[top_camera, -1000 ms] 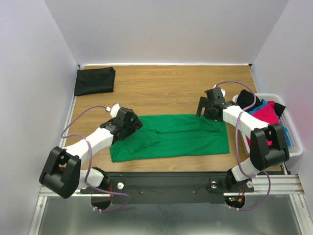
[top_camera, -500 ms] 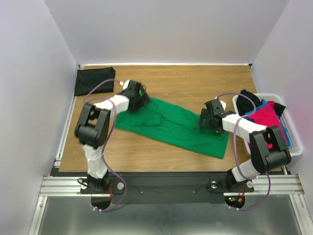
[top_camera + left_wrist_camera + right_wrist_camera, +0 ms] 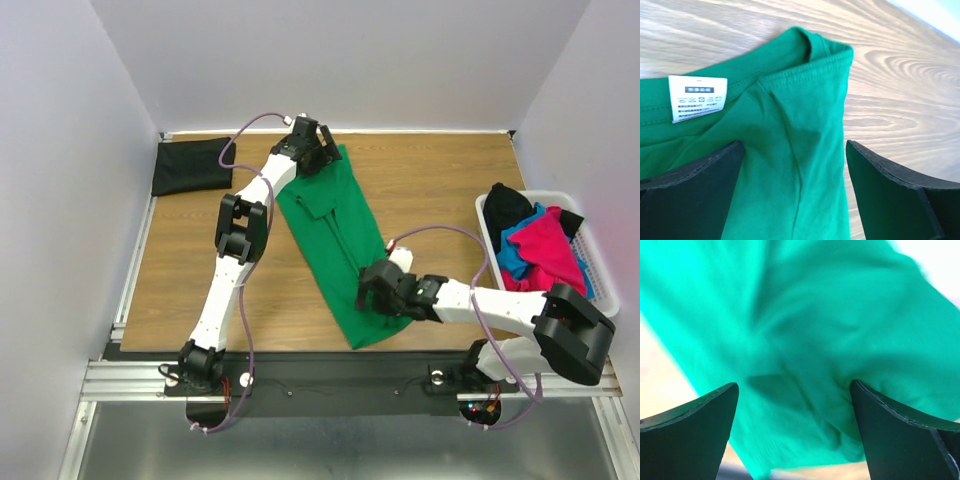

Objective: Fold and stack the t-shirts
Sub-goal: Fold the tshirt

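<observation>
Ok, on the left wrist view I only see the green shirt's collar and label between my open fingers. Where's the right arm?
Observer: The right gripper is over the opposite, near end of the green shirt.
Operator: Is it gripping?
Observer: Its wrist view shows the fingers wide apart, green cloth between them.
Operator: Anything folded yet?
Observer: One folded black shirt lies at the far left corner.
</observation>
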You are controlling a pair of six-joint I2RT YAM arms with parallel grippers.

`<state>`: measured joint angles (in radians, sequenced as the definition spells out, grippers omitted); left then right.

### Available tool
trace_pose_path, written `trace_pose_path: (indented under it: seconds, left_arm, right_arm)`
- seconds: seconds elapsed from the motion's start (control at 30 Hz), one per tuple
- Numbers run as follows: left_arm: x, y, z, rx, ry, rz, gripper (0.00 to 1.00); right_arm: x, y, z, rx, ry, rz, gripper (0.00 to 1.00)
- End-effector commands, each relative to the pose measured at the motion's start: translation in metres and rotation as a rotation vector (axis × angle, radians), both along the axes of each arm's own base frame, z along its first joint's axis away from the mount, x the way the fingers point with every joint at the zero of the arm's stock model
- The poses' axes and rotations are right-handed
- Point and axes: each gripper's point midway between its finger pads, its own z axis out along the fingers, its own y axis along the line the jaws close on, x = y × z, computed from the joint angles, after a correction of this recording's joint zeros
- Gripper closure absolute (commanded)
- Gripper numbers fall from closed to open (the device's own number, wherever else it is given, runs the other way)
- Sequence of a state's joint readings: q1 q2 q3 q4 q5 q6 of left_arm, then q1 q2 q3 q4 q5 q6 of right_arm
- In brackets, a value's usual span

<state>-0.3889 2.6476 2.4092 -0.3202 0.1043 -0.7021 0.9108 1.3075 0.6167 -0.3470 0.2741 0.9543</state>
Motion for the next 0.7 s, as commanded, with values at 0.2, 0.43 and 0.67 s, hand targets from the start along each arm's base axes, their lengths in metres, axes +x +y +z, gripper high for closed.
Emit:
trace_pose_path:
  seconds: [0.2,0.43,0.67]
  left_arm:
    - [-0.003,-0.026,-0.018,-0.141,0.055,-0.031,0.02]
    - [-0.003,-0.04,0.017,-0.205,-0.007,-0.109,0.01]
    - [-0.008,-0.04,0.147,-0.242,-0.229,-0.167,0.01]
  right_arm:
    - [-0.105,0.061,-0.018,0.057,0.219,0.235,0.0]
    - [-0.118,0.087,0.012,0.085,0.13,0.315,0.0]
    - [-0.106,0.073,0.036,0.107,0.058,0.249,0.0]
